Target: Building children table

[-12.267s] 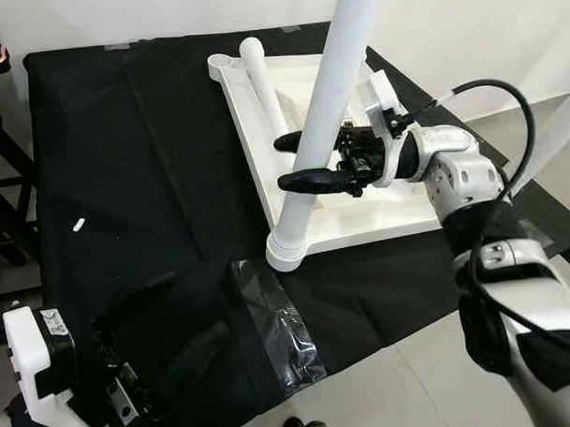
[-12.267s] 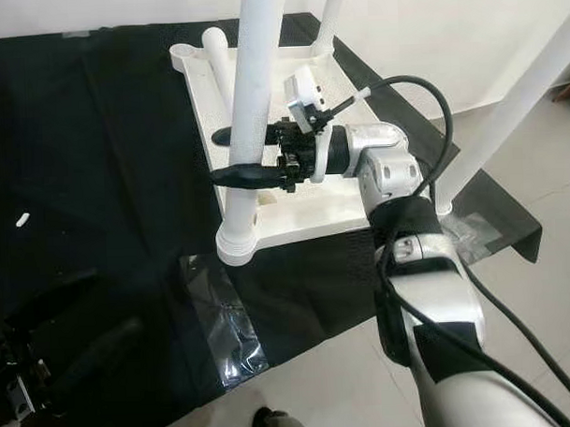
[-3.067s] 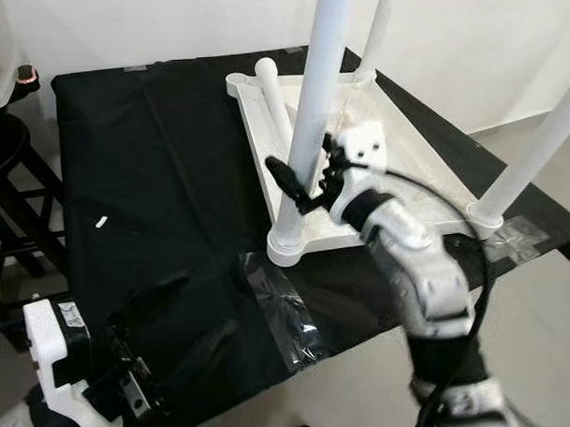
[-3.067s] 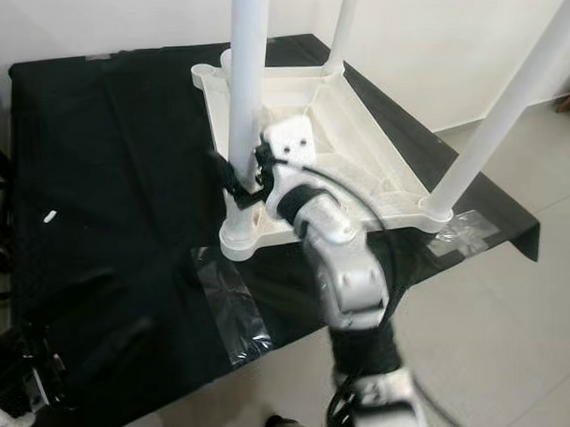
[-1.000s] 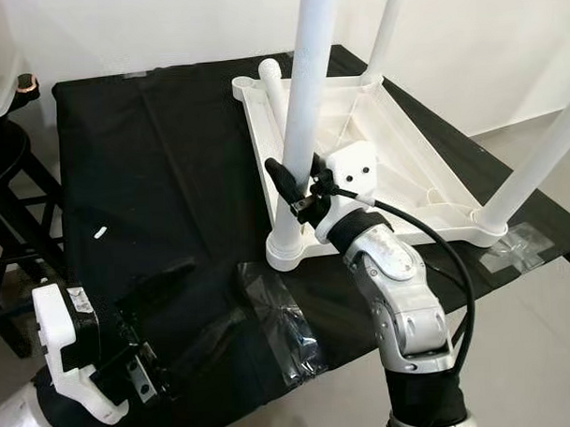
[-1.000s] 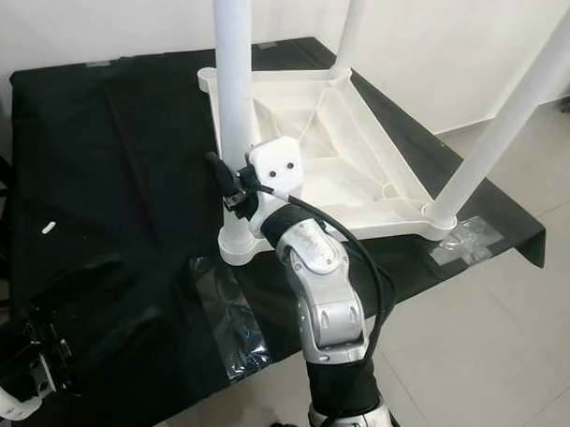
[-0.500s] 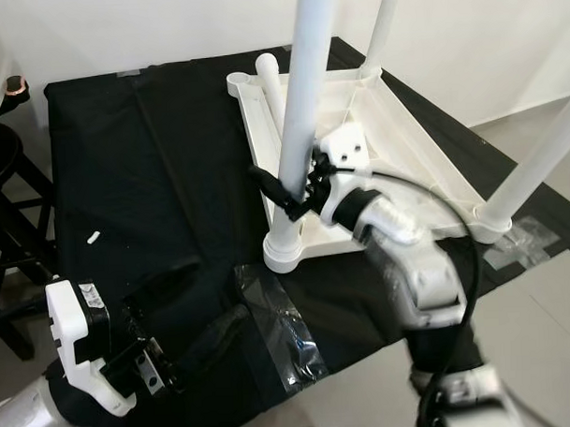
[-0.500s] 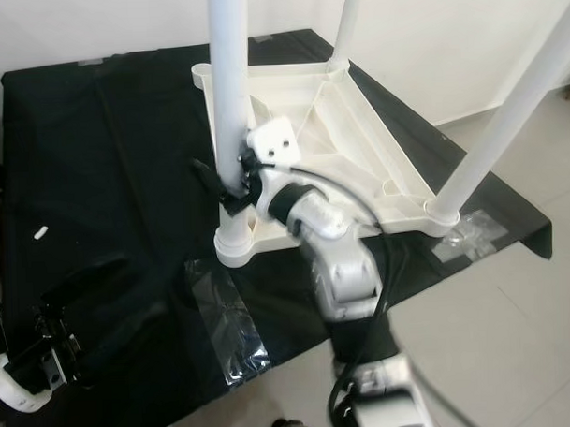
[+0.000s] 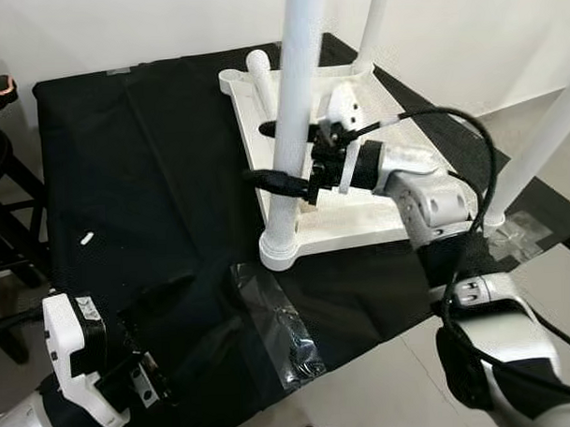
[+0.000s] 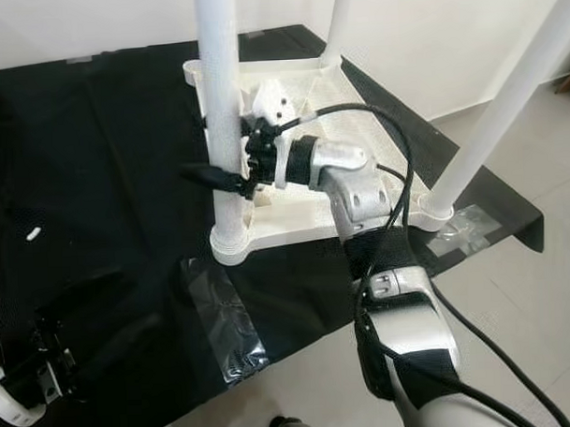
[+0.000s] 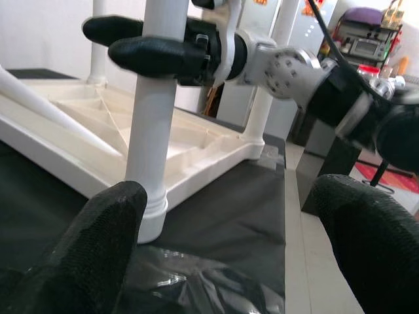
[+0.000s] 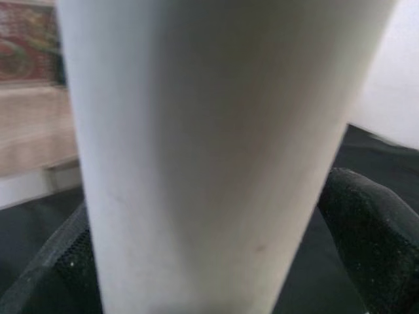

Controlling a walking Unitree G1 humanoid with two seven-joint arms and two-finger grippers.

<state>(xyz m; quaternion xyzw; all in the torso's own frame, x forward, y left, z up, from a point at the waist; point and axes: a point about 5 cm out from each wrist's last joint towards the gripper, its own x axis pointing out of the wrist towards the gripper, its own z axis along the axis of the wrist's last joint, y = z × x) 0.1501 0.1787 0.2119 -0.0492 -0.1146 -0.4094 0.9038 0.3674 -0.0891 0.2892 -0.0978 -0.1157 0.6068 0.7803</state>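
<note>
- Right now I see, thru the head cams, a white children's table lying upside down on a counter draped in black cloth.
- Near-corner leg stands upright in its round socket at the table's front-left corner, closest to me.
- My right claw reaches across from the right w/ its two black fingers on either side of that leg, roughly mid-height, open around it.
- Right wrist cam: white tube of the leg v. close up, black finger pads on both flanks.
- Two more legs stand in the table: one at the far corner, one at the right corner.
- A 4th leg lies flat inside the upturned frame along its left edge.
- Clear tape sits on the cloth near the counter's front edge; another patch by the right corner leg.
- Small white bit lies on the cloth, well apart to the left.
- My left claw rests low at the counter's front-left, away from the table; left wrist cam shows its fingers spread wide, holding nothing, facing the near-corner leg.
- Dark stool stands beside the counter on the left.
</note>
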